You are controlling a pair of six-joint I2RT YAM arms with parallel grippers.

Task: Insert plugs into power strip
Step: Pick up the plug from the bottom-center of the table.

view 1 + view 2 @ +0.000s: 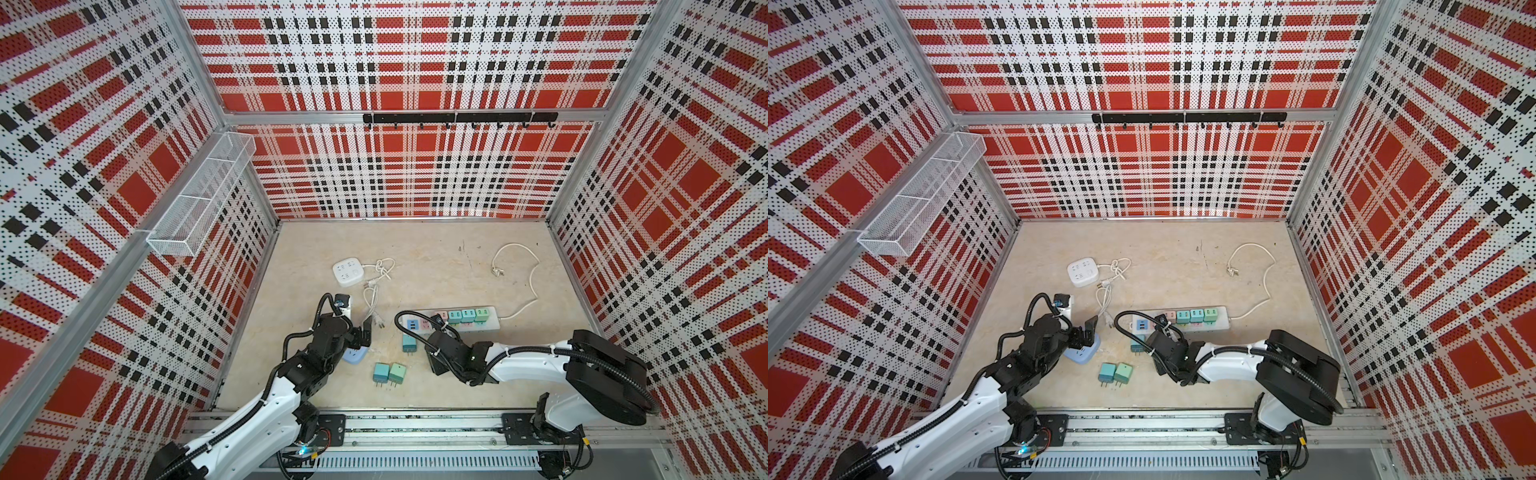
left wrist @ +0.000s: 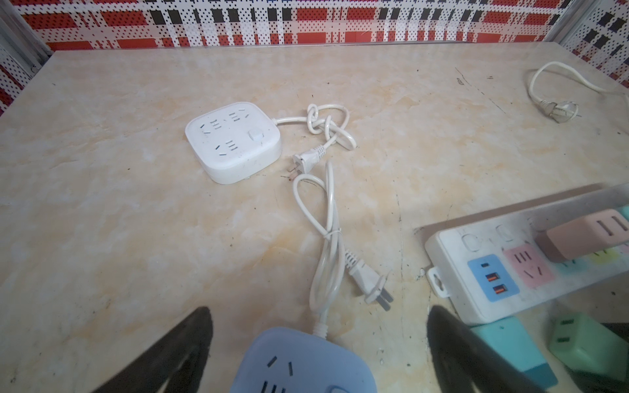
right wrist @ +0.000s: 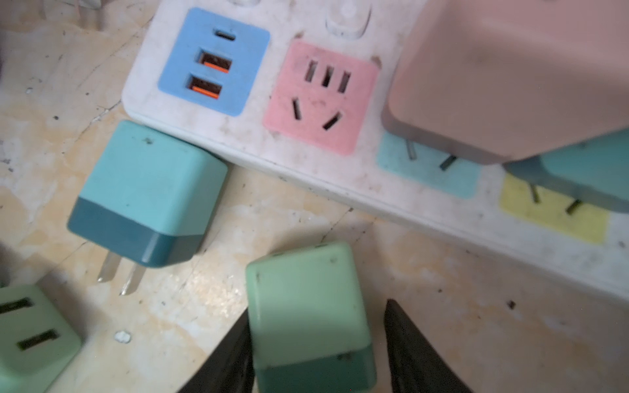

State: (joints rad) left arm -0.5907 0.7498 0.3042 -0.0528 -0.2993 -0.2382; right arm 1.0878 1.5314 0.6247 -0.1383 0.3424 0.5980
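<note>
Your right gripper (image 3: 318, 304) sits around a green plug (image 3: 303, 292).
One finger touches it, one leaves a gap. Your left gripper (image 2: 320, 309) is wide open, empty.

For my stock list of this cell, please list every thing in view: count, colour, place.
long power strip: 1, white, right of middle
plugs in it: 4, pink, two teal, mint
loose plugs: 3, two teal, one mint, near the strip
mint plug: 1, between jaws of right gripper
square strip: 1, white, far left
socket block: 1, pale blue, under left gripper
cords: 3, white, loose
wire basket: 1, white, left wall
hook rail: 1, black, back wall
left gripper: 1, black, open
right gripper: 1, black, open
</note>
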